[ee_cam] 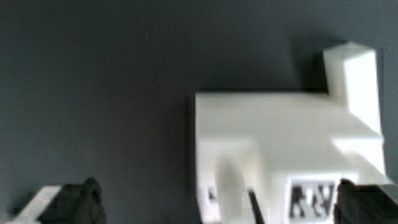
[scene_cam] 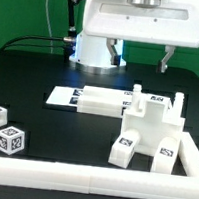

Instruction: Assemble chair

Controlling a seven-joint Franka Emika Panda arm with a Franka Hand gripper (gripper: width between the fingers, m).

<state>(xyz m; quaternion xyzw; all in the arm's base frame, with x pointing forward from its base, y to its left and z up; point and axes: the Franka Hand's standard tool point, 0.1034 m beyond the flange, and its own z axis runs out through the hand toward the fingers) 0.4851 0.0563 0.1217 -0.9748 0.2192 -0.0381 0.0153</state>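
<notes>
The claw [scene_cam: 141, 60] hangs above the part-built chair [scene_cam: 150, 122], jaws spread wide and holding nothing. The chair stands on the black table [scene_cam: 36, 70], tucked into the corner of the white border rail [scene_cam: 78, 176]. Two tagged cubes [scene_cam: 12, 137] lie well apart from it, toward the exterior view's left. The likeliest risk is a descent that is off-centre: a finger could land on one of the thin upright posts [scene_cam: 138, 93] and tip or shove the assembly. The rail just beside the chair leaves little room for the outer finger. The glossy plastic may also slip in a shallow pinch, and the blurred wrist view makes alignment hard to judge.
</notes>
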